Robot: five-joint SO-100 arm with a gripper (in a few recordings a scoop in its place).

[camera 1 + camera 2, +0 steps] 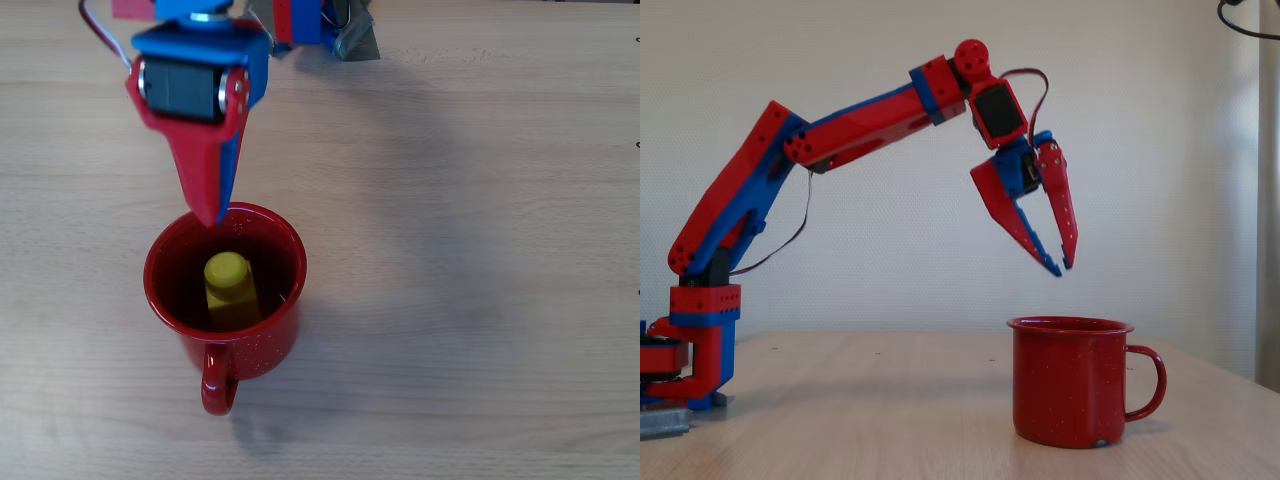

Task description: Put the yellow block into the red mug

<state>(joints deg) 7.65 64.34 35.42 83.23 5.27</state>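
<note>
So your yellow block [230, 290] is sitting inside the red mug [270, 345], resting on the bottom a bit toward the 6 o'clock wall in the overhead view, stud up. To me that reads as job done, nothing left but to back the arm off.

The claw [1061, 268] is empty, with its tips slightly parted in the fixed view, hanging well above the mug's rim. From overhead the tips sit over the rim at about 11 o'clock.

The block's a small bright yellow plastic brick, square body with one round stud on top. I'd guess it's light, rigid and a bit slick, so if you ever need to fish it out, pinch the two flat sides of the body rather than the stud, which would probably squirt out of the tips.

The mug is glossy red enamel with tiny white speckles, its loop handle at 6 o'clock from overhead. It looks hard and stable on the wooden desk [480, 200], but nudge the rim and it could slide.
</note>
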